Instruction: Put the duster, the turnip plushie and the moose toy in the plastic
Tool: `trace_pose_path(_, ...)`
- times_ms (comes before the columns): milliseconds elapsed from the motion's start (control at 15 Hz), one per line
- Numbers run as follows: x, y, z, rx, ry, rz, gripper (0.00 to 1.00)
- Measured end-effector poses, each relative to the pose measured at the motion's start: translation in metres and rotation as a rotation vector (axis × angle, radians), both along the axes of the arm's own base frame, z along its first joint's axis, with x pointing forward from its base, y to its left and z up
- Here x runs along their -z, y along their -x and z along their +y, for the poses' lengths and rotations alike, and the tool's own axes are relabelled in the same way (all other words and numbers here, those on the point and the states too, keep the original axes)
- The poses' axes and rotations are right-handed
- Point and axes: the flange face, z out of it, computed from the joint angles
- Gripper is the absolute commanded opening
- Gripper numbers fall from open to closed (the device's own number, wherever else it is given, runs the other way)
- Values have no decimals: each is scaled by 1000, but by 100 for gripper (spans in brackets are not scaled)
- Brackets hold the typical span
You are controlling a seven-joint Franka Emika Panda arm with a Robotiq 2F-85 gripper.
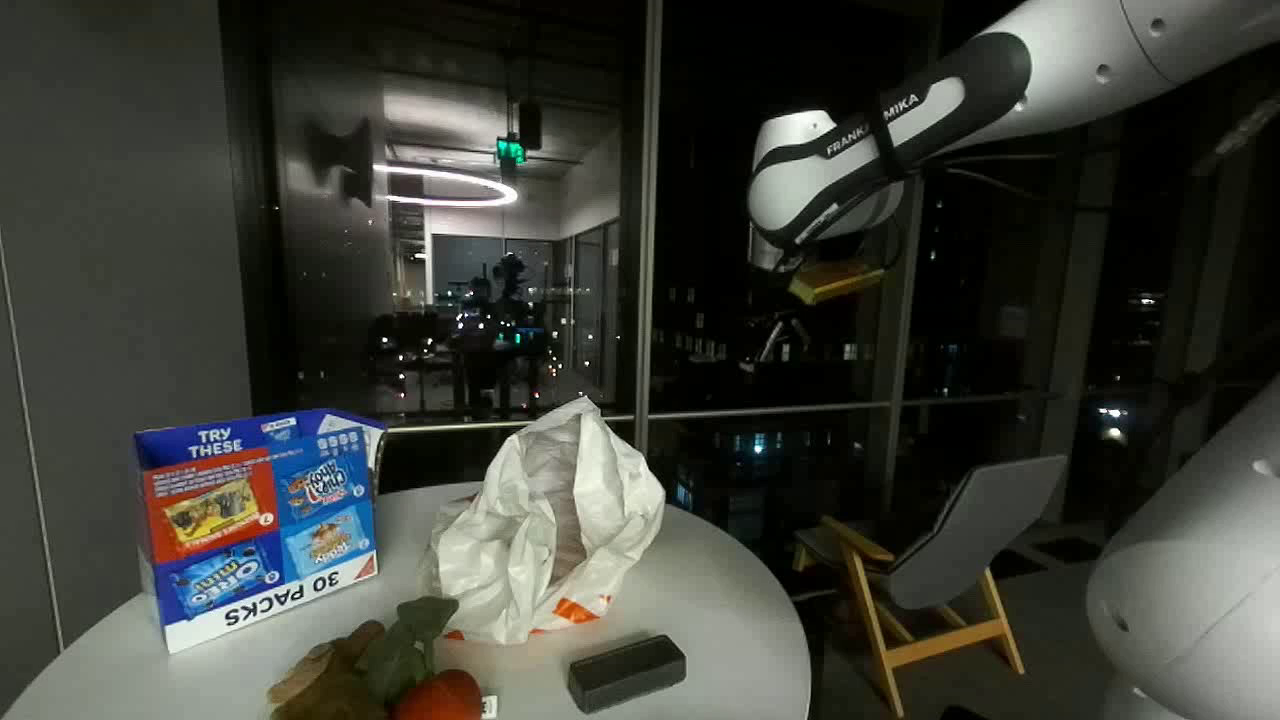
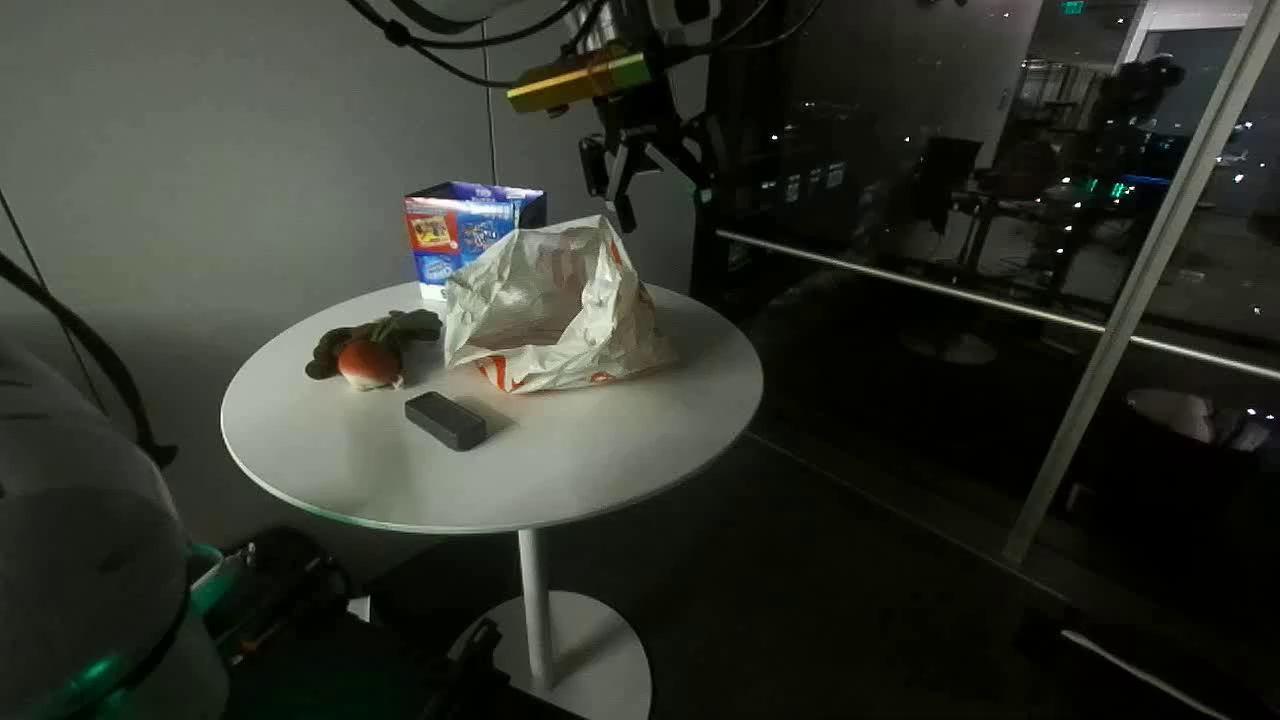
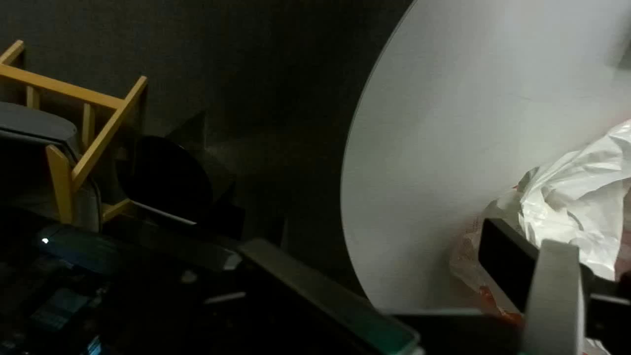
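Tool [image 2: 664, 208] spread, gripping nothing | plastic bag [image 2: 600, 325] gapes (presumably for loading) | duster [image 2: 446, 421] lies inside edge of counter [image 2: 600, 450]

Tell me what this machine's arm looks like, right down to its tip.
The arm is smooth, rounded and pale grey-white, with black trim carrying partly covered white lettering: FRANK, then MIKA. Black cables loop near the wrist, beside a boxy golden-yellow bar. The end effector is mostly black, with two angular, jointed fingers and some greyish parts.
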Motion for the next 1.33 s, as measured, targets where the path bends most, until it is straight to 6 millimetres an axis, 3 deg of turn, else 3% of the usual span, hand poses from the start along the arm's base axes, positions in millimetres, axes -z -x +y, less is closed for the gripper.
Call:
trace_pose_path(333,-9,-1,0,0,5,-19,100)
trace_pose_path(1333,-9,-1,0,0,5,-19,100)
